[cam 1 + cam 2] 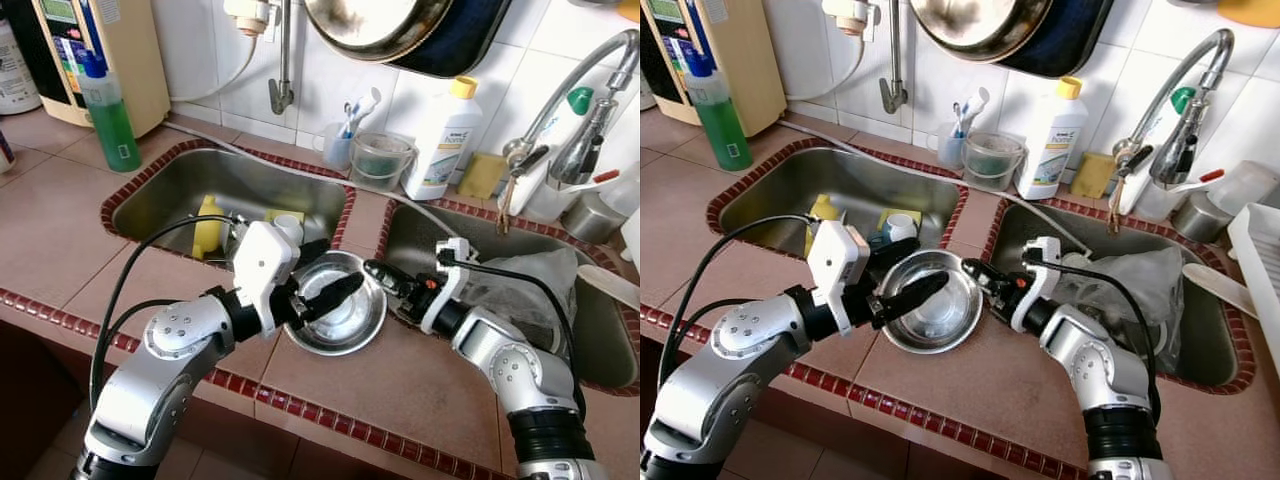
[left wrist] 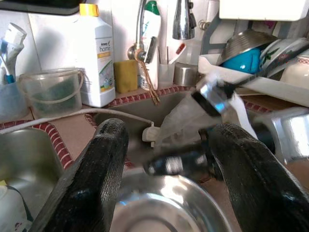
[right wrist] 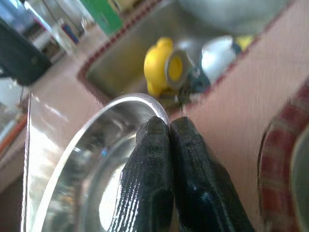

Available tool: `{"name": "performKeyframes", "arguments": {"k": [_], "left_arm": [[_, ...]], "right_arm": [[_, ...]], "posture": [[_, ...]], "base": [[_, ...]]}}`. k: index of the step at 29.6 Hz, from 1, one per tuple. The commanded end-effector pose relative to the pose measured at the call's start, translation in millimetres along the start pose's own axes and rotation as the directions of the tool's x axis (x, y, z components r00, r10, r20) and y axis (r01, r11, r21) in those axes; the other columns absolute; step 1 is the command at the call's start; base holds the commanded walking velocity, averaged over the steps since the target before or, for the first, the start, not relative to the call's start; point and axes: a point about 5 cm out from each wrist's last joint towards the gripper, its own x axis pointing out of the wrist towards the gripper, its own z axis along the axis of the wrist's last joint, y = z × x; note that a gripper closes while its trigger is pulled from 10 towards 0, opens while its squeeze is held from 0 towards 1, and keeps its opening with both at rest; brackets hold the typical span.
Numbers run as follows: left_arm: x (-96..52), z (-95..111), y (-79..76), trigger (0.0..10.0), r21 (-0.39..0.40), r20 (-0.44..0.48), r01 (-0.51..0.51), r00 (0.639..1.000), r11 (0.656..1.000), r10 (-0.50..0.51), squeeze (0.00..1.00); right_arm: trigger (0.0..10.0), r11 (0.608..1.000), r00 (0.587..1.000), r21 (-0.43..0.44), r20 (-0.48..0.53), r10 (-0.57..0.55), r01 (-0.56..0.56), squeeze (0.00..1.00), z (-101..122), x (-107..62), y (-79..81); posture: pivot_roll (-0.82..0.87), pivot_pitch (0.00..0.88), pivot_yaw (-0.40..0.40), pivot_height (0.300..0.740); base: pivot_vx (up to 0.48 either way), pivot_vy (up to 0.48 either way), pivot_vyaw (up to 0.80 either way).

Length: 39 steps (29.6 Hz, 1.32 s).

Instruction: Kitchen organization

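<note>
Left eye view: tiled tabletop (image 1: pixel 400 385) with two steel sinks, red tile trim at the edges.
Bowl: steel bowl (image 1: pixel 345 318) sits on the tabletop strip between the left sink (image 1: pixel 180 195) and the right sink (image 1: pixel 600 340), near the front edge.
Left hand: left hand (image 1: pixel 322 292) is over the bowl, fingers spread apart, one finger lying across the bowl's interior. Left wrist view shows both fingers (image 2: pixel 87 183) above the bowl with a wide gap; nothing is clamped.
Right hand: right hand (image 1: pixel 378 272) is at the bowl's right rim. Right wrist view shows its fingertips (image 3: pixel 159 145) pressed together at the rim edge; whether the rim is pinched between them cannot be told.
Left sink contents: yellow bottle (image 1: pixel 207 228) and a white cup (image 1: pixel 288 225).
Right sink contents: crumpled clear plastic (image 1: pixel 530 285).
Back wall: white bottle (image 1: pixel 443 140), clear tub (image 1: pixel 380 160), yellow sponge (image 1: pixel 482 175), faucet (image 1: pixel 570 100).
Far left: green soap bottle (image 1: pixel 108 115).
</note>
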Motion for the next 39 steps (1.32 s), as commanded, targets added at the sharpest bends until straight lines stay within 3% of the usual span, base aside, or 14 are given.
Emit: {"name": "performKeyframes", "arguments": {"k": [1,11,20,33,34,35,39], "left_arm": [[0.5,1.9,-3.6,10.0,0.003,0.001,0.014,1.000,1.000,-0.014,0.00],[0.3,1.2,-5.2,10.0,0.002,-0.006,0.028,1.000,1.000,-0.028,0.00],[1.8,2.4,-3.9,10.0,0.004,-0.003,0.028,1.000,1.000,-0.028,0.00],[1.8,3.3,-2.8,10.0,-0.002,0.000,0.022,1.000,1.000,-0.022,0.00],[2.2,3.5,-3.1,10.0,-0.002,0.001,0.023,1.000,1.000,-0.023,0.00],[2.6,3.7,-3.4,10.0,-0.002,0.002,0.024,1.000,1.000,-0.024,0.00],[3.5,4.7,-2.7,10.0,0.000,0.004,0.025,1.000,1.000,-0.025,0.00]], "right_arm": [[10.0,0.999,0.991,0.000,-0.122,-0.053,0.054,1.00,-19.5,-6.3,-8.4],[10.0,1.000,0.990,-0.013,-0.138,-0.023,0.021,1.00,-25.3,-7.8,-5.6],[10.0,0.999,0.998,-0.043,-0.054,-0.016,0.013,1.00,-7.2,-8.3,-6.4],[10.0,0.997,1.000,-0.077,-0.013,-0.015,0.014,1.00,12.1,-17.0,-9.9],[10.0,0.996,1.000,-0.087,-0.012,-0.014,0.013,0.11,13.7,-16.2,-10.5],[10.0,0.996,1.000,-0.088,-0.015,-0.012,0.011,0.00,14.5,-15.0,-10.9],[10.0,0.996,0.999,-0.090,-0.045,0.012,-0.016,0.00,12.8,-6.6,-9.9]], "posture": [[0.10,0.000,-0.101,0.740],[0.09,0.000,-0.099,0.740],[0.10,0.000,-0.097,0.740],[0.09,0.000,-0.092,0.740],[0.09,0.000,-0.092,0.740],[0.09,0.000,-0.090,0.740],[0.09,0.000,-0.090,0.740]], "base": [[0.000,0.000,0.00],[0.000,0.000,0.00],[0.000,0.000,0.00],[0.000,0.000,0.00],[0.000,0.000,0.00],[0.000,0.000,0.00],[0.000,0.000,0.00]]}}
